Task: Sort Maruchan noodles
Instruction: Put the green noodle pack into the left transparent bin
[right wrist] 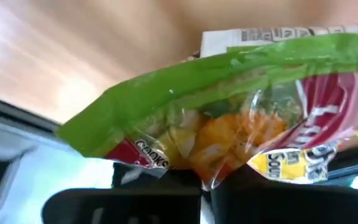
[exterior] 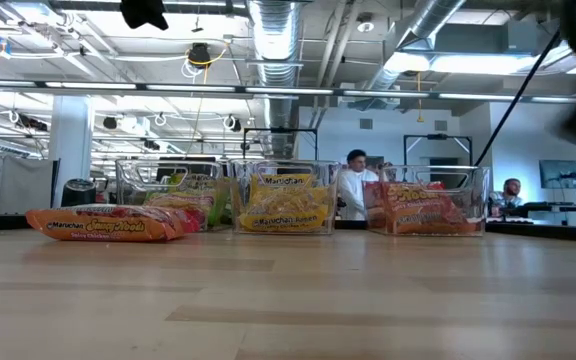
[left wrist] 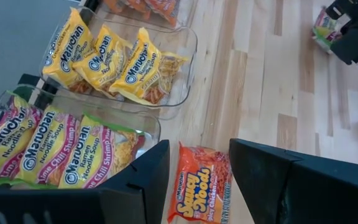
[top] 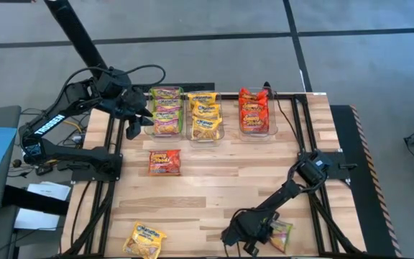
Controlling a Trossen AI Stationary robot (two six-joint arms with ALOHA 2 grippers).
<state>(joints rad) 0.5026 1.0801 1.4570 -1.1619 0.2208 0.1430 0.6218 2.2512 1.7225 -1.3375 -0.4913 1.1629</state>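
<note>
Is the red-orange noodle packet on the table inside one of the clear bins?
No, the red-orange packet lies on the bare table, in front of the clear bins.

Bare table [top: 221, 191] mid-board; three bins [top: 204, 115] line the far edge.

A green-and-pink noodle packet [right wrist: 229, 118] is seen close up, its crinkled lower edge pinched between the dark jaws of the right gripper [right wrist: 207, 180]; pale wooden desk [right wrist: 86, 43] is seen behind it.

Left arm: upper left of frame, left gripper [top: 136, 121] hovering, fingers [left wrist: 135, 180] apart. Right arm: lower right, right gripper [top: 259, 234] low, fingers pinched together.
</note>
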